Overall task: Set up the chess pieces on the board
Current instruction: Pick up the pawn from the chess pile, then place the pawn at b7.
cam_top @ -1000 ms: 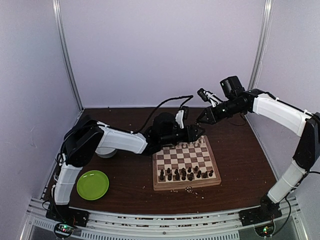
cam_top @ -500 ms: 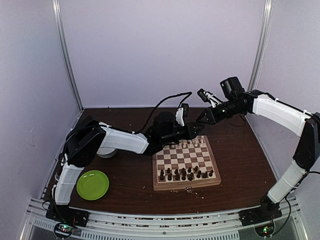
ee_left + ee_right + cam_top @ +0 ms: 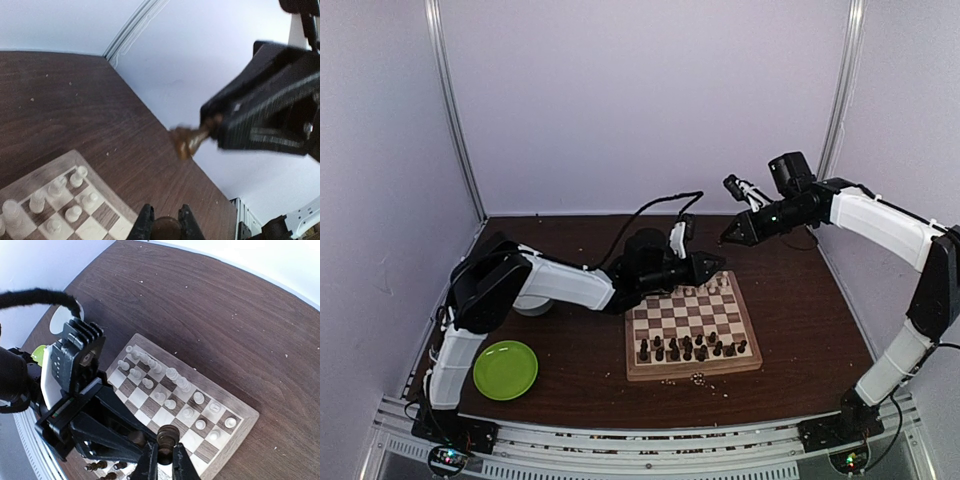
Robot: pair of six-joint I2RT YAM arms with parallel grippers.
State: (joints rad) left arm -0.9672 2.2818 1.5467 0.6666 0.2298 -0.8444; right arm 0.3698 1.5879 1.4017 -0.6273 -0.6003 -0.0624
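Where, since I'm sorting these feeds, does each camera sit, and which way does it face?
Top external: above and behind the bases, facing down and forward at the board; both arms show.
Left wrist: on the left arm, facing across the board's far corner toward the wall; left gripper fingertips, shut on the left-held dark piece.
Right wrist: on the right arm, facing down at the board; right gripper, shut on the right-held dark piece.
Shared: each wrist view shows the other gripper.

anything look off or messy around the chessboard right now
Yes: pale crumbs lie scattered on the dark table just off the board's near edge, with a few more specks farther back. They are no part of the set. The pieces standing on the board look upright.
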